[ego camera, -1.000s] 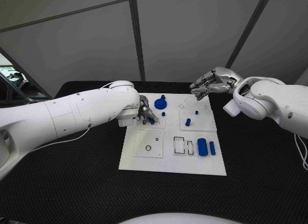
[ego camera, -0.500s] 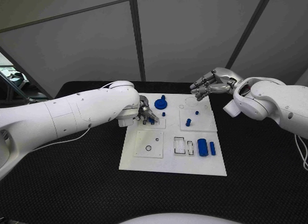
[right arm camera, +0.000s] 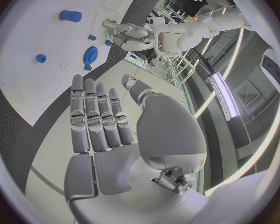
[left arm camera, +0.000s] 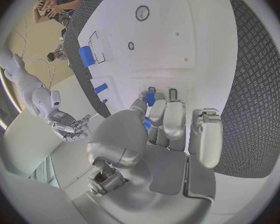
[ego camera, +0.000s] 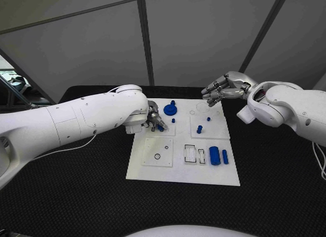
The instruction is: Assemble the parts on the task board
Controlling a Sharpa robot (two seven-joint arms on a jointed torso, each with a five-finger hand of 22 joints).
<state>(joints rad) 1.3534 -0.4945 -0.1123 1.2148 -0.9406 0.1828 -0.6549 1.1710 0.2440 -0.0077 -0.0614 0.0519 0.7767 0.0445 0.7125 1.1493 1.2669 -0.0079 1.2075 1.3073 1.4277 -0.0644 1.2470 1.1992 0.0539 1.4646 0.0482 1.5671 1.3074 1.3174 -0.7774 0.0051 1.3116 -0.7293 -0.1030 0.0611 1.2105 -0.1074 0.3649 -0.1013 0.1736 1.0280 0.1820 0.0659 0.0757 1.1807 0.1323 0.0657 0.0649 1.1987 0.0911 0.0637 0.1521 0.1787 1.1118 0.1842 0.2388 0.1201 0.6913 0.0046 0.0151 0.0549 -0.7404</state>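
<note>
The left hand (ego camera: 153,120) is low over the far left part of the white task board (ego camera: 183,173), and its fingertips (left arm camera: 151,98) pinch a small blue part (left arm camera: 150,100) there. The right hand (ego camera: 223,88) hangs above the far right corner of the board; its fingers are apart and hold nothing. A round blue disc (ego camera: 170,109) lies near the far edge. A blue cylinder (ego camera: 214,155) and a thin blue bar (ego camera: 225,157) lie side by side near the right edge.
</note>
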